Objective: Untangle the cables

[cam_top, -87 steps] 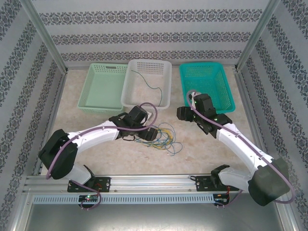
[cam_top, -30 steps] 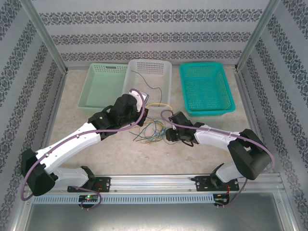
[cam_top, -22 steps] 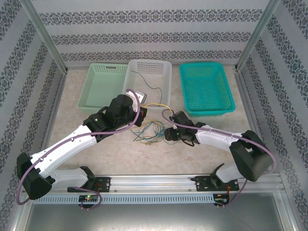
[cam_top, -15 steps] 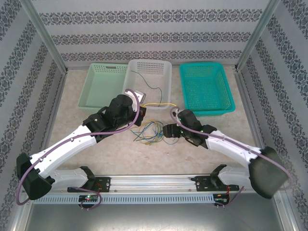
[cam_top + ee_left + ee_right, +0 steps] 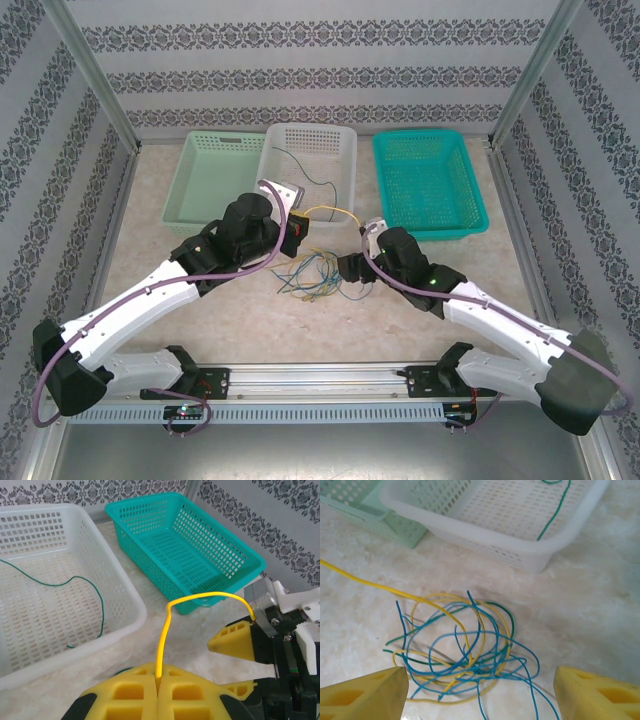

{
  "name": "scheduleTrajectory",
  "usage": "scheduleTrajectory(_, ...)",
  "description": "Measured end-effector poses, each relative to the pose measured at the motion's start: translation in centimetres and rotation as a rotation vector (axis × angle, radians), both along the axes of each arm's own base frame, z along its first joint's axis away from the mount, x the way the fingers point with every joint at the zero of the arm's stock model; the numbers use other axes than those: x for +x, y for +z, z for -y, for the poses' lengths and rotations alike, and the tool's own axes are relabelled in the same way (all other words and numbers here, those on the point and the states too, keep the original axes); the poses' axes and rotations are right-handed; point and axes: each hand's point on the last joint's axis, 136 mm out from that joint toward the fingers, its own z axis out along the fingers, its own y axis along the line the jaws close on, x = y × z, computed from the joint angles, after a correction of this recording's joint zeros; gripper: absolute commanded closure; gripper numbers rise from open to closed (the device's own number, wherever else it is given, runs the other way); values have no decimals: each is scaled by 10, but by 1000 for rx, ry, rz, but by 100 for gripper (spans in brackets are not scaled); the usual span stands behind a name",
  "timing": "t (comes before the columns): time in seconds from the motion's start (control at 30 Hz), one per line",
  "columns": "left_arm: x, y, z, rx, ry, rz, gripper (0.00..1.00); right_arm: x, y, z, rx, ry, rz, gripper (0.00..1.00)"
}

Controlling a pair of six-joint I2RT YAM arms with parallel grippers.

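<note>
Thin yellow wire (image 5: 162, 645), clamped in left gripper (image 5: 157, 682), was lifted partly free of coloured tangle (image 5: 465, 650) beside white plastic basket (image 5: 485, 536); right gripper (image 5: 477, 685) was held open.

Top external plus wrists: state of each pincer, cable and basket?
Left pincer: shut on yellow cable.
Right pincer: open, over the tangle.
Yellow cable: pinched, arched up, other end in tangle.
Tangle: knotted, lying on table.
Green cable: loose in white basket.
Teal basket: empty.
Light green basket: empty.
</note>
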Motion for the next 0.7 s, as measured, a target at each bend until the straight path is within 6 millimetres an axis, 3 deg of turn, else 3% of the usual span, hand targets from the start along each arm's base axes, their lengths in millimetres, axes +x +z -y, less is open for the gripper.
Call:
scheduleTrajectory(0.2,2,20,6,-82,-1,35,100,4,11,-27,22,81,71,19)
scheduleTrajectory(0.5,4,46,6,-209,28,72,100,18,-12,-64,-1,158,96,18)
scheduleTrajectory(0.7,-3,74,-9,-323,65,134,100,38,-3,-85,18,171,148,31)
